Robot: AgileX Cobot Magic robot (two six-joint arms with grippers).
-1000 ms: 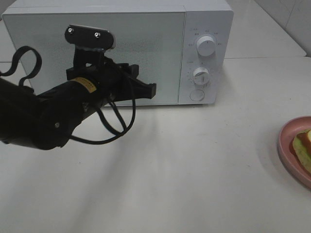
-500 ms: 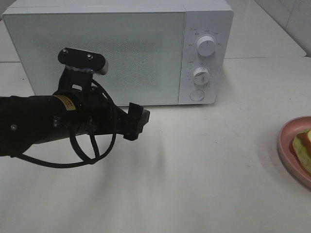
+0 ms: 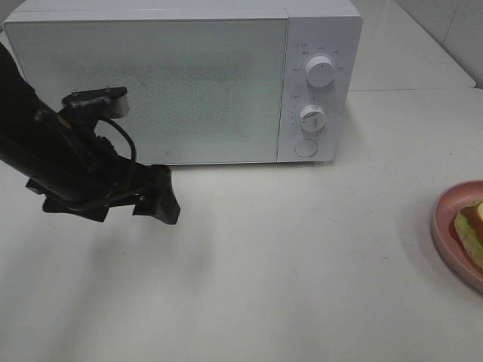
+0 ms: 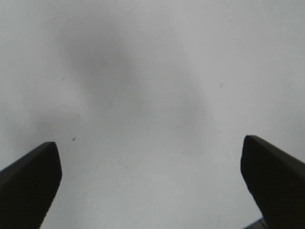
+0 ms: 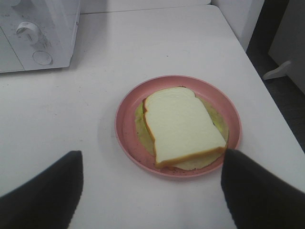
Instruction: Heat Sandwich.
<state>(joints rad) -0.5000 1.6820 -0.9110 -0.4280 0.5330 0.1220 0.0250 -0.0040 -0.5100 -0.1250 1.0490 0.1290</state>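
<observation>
Exterior high, left tool (image 3: 162, 202) angled down over table (image 3: 302, 264), fingers apart

White microwave (image 3: 181, 79) with shut door and two knobs, on white table (image 3: 302, 256); pink plate (image 5: 131, 138) well apart.

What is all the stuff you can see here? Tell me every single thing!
microwave: one, white, at the back of the table, door shut.
dials: two, white, one above the other on the microwave's right panel.
round button: one, white, below the dials.
plate: one, pink, on the table at the right edge of the high view.
sandwich: one, pale bread on top with green showing under it, lying on the plate.
table: one, white, under everything.
left pincer: one, black, open, holding nothing, over bare table in front of the microwave.
right pincer: one, black, open, holding nothing, above the table close to the plate.
</observation>
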